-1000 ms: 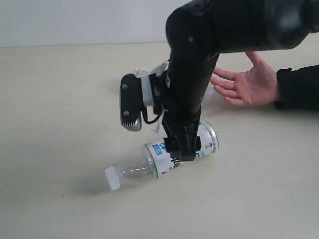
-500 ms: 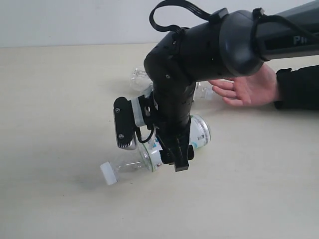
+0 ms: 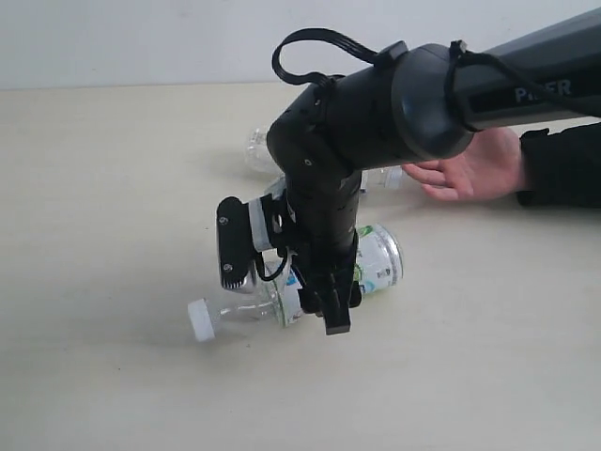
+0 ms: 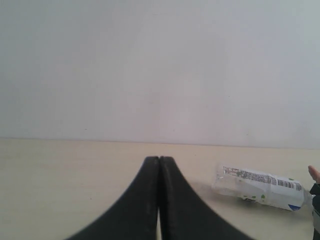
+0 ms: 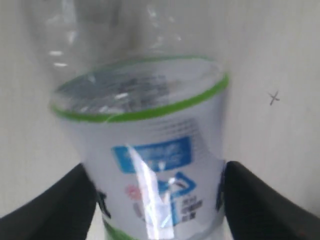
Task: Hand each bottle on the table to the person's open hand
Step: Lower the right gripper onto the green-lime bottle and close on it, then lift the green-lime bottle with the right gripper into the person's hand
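The green-lime label bottle (image 3: 376, 265) lies on its side on the table (image 3: 103, 197), its white cap (image 3: 200, 319) pointing left. My right gripper (image 3: 329, 293) reaches down over its middle. Close up, the black fingers (image 5: 250, 200) are at both sides of that bottle (image 5: 150, 125), and my right gripper (image 5: 155, 200) is closing on it. The person's open hand (image 3: 474, 167) rests palm up at the right. My left gripper (image 4: 159, 162) is shut and empty, well above the table. The slim barcode bottle (image 4: 260, 186) lies beyond it.
Behind the right arm lies one other clear bottle, one end near the hand. The person's dark sleeve (image 3: 563, 164) lies at the right edge. A pale wall (image 4: 160, 65) rises beyond the table.
The right arm has swung lower and to the left over the green-lime bottle. The bottle has shifted left with the gripper, its cap end moving left and slightly up.
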